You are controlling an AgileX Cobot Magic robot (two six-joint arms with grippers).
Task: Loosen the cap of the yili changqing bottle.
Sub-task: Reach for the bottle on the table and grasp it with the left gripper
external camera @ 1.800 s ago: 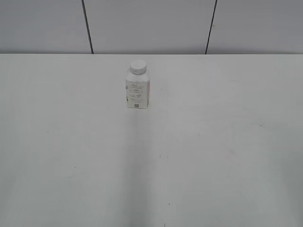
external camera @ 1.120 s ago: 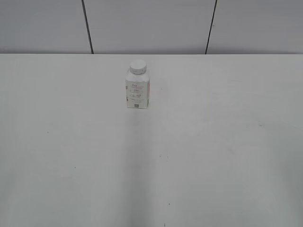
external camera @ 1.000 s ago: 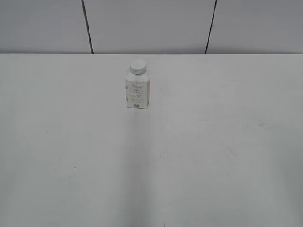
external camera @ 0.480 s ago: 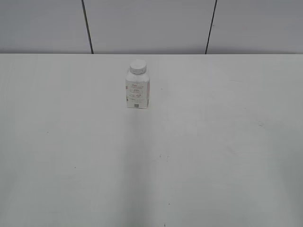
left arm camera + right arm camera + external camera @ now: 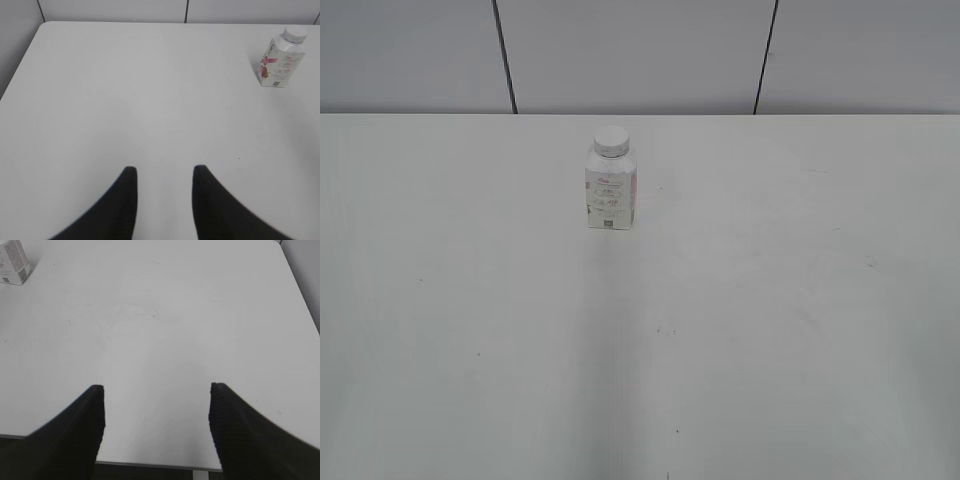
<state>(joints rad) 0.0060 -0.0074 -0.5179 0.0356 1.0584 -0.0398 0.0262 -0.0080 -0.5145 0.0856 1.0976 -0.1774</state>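
Observation:
The yili changqing bottle [image 5: 611, 193] stands upright on the white table, a little left of the middle and towards the back, with its white cap [image 5: 611, 141] on top. It also shows at the upper right of the left wrist view [image 5: 280, 62], cap [image 5: 293, 35] on, and its lower body shows at the top left corner of the right wrist view [image 5: 13, 263]. My left gripper [image 5: 164, 172] is open and empty over bare table, far from the bottle. My right gripper [image 5: 157, 390] is open wide and empty above the table's near edge. Neither gripper shows in the exterior view.
The white table [image 5: 770, 300] runs back to a grey panelled wall [image 5: 640, 55]. Its left edge [image 5: 20, 65] shows in the left wrist view. Its near edge [image 5: 150, 465] and right edge [image 5: 300, 295] show in the right wrist view.

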